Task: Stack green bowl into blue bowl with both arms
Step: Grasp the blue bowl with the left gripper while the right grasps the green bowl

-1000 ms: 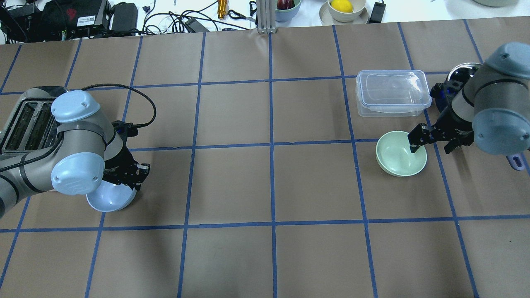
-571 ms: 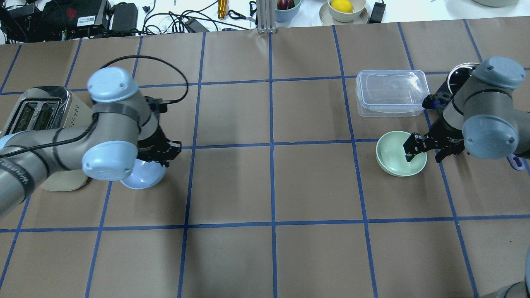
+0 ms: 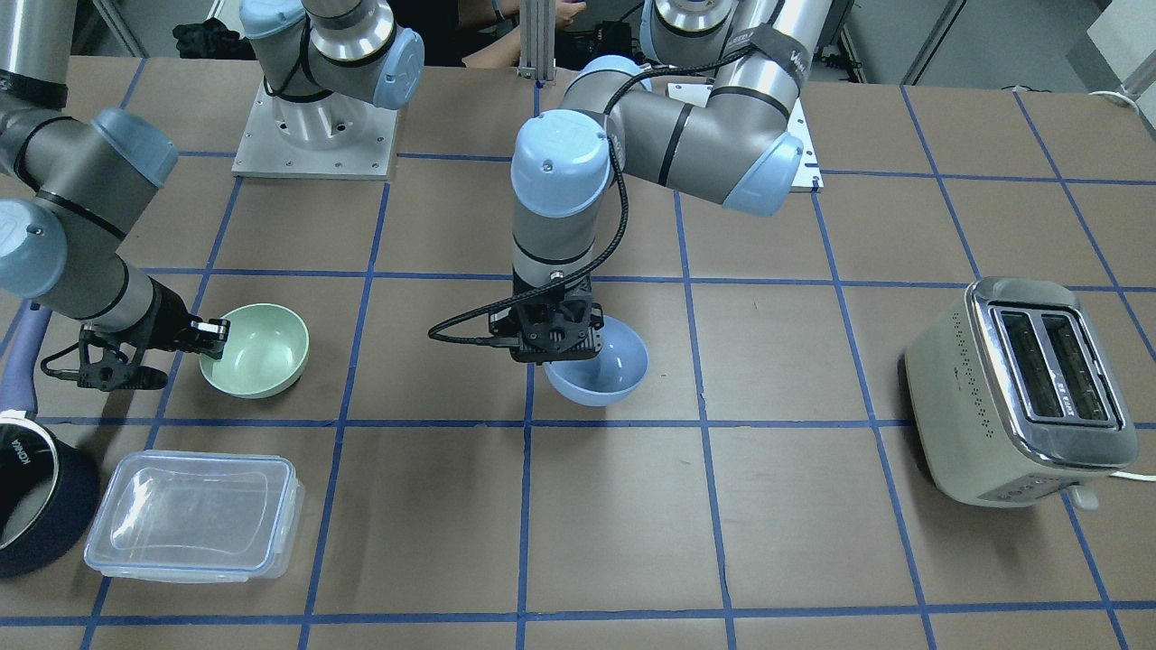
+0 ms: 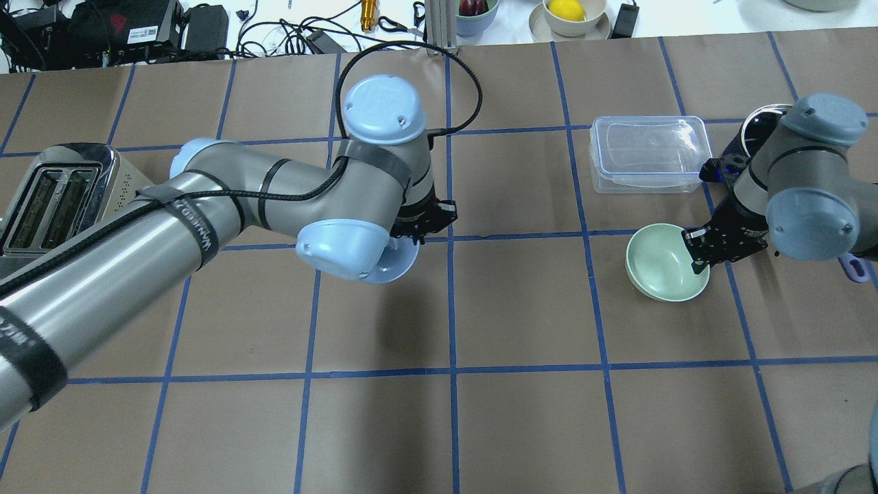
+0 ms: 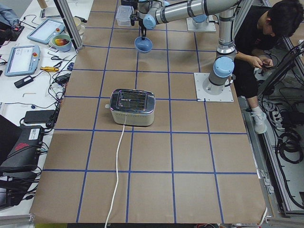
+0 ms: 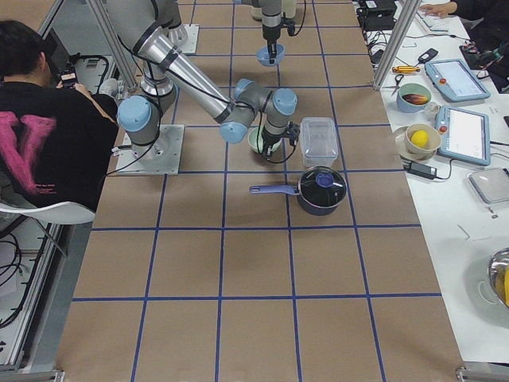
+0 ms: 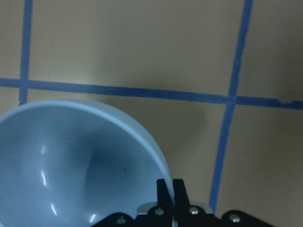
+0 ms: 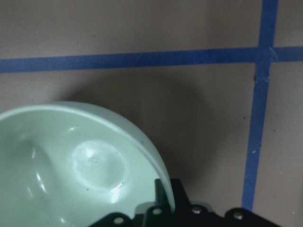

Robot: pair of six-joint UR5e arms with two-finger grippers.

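I read the green bowl (image 8: 71,156) as smooth plastic, satin with soft glints; blue bowl (image 7: 61,156) same finish; counter (image 4: 521,302) matt brown paper with blue tape lines; toaster (image 3: 1020,397) matt cream body, polished metal top; storage box (image 3: 194,528) clear glossy plastic.

Left arm (image 4: 274,192) carried blue bowl (image 3: 614,366) to centre; right fingers (image 3: 213,329) closed on green bowl (image 3: 262,350).

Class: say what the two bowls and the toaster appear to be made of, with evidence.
Green bowl: probably plastic, smooth, semi-glossy; soft highlights, uniform mint colour.
Blue bowl: likely the same plastic; thin rim, faint sheen.
Toaster: matte cream body, painted metal or plastic; top looks polished metal, mirror-like.
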